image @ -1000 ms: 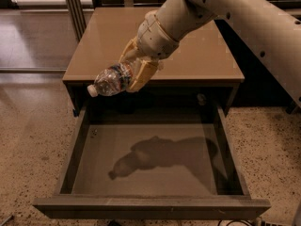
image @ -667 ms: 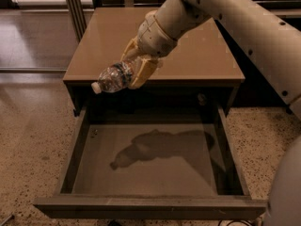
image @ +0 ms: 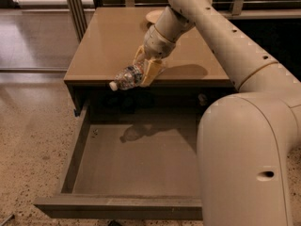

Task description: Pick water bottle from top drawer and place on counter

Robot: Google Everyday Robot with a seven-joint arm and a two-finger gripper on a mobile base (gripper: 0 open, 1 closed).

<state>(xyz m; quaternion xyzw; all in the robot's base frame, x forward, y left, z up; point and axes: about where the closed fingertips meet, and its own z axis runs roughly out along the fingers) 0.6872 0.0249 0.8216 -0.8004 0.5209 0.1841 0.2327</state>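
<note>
1. Crinkled clear plastic: the water bottle (image: pixel 126 77) lies tilted, white cap down-left, clamped between the gripper's (image: pixel 145 69) tan fingers.
2. Glossy tan counter (image: pixel 103 36) – its front edge is just beneath the gripper.
3. Lower down, the shallow grey-brown top drawer (image: pixel 141 168) stands pulled out.

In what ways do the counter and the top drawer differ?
The counter is a flat, glossy tan top; the top drawer is a duller grey-brown tray with low walls. The counter sits higher; the drawer is pulled out below it. The end effector, shut on the water bottle, is at the counter's front edge, not in the drawer. Both are rectangular.
</note>
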